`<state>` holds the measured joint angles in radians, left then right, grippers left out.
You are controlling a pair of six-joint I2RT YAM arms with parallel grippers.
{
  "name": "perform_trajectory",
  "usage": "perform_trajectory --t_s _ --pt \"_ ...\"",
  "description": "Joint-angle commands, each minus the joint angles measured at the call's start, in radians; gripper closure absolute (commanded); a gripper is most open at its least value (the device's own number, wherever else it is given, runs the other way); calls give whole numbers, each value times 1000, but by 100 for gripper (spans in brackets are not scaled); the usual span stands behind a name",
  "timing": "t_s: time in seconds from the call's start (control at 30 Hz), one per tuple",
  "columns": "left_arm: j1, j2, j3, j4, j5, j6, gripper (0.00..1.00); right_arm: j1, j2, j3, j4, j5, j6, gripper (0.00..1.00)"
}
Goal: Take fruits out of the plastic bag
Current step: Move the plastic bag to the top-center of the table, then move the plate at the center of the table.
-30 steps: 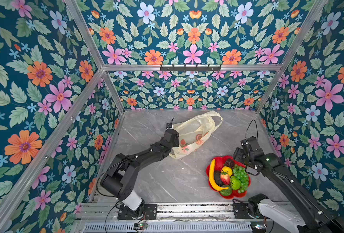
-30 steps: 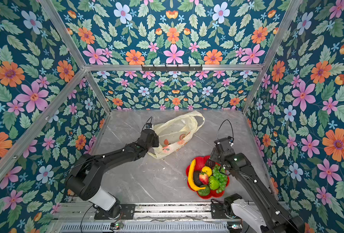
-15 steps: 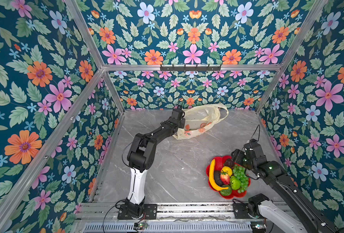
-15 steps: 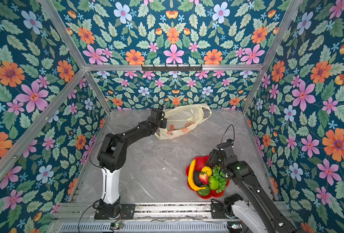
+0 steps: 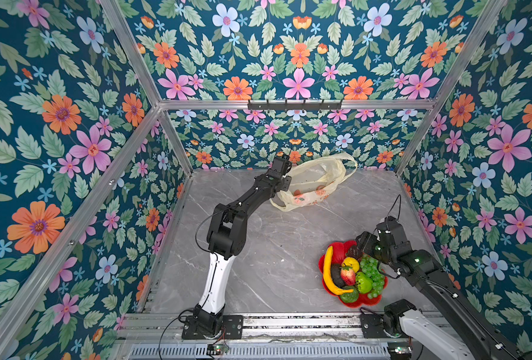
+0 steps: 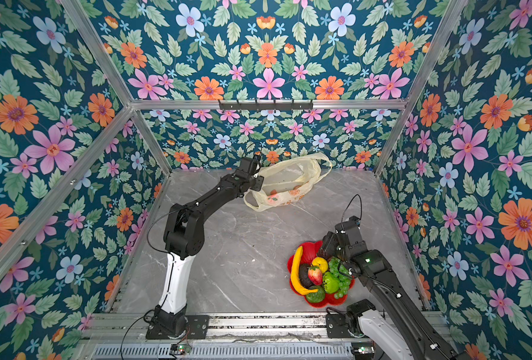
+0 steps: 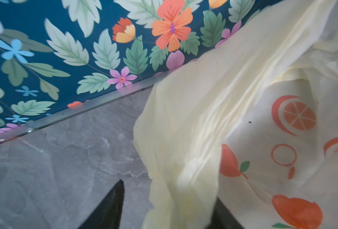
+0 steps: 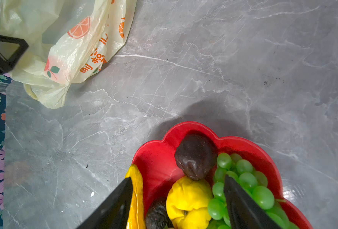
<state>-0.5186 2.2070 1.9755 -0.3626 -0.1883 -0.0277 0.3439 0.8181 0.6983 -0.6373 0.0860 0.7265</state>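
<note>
The left arm stretches far forward, the left gripper at the side of the plastic bag, its jaws spread around a fold of it. The right arm bends low, well apart from the bag, with the right gripper spread and empty.

walls: teal floral print | floor: grey marble | frame: alu

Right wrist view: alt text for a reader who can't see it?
Open black jaws hang over a red flower-shaped plate holding a banana, yellow bell pepper, green grapes and a dark avocado. The printed plastic bag lies apart on the grey table.
</note>
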Motion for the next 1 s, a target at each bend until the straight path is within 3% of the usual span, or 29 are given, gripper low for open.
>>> perform_trajectory --t_s 0.0,0.17,0.4,0.57,0.97 --pt "-12 -52 43 -147 -43 -72 22 1 8 -6 34 4 -2 26" --pt "-44 -173 -27 -250 -78 -160 13 0 23 -11 46 3 -5 26" --pt "-226 -446 -498 -89 75 -196 15 1 5 -10 47 35 -58 25" --pt "-342 -569 -738 2 209 -211 15 0 -21 -17 66 54 -113 23" --pt "-528 -538 -864 129 317 -326 20 1 -75 -51 115 73 -178 11"
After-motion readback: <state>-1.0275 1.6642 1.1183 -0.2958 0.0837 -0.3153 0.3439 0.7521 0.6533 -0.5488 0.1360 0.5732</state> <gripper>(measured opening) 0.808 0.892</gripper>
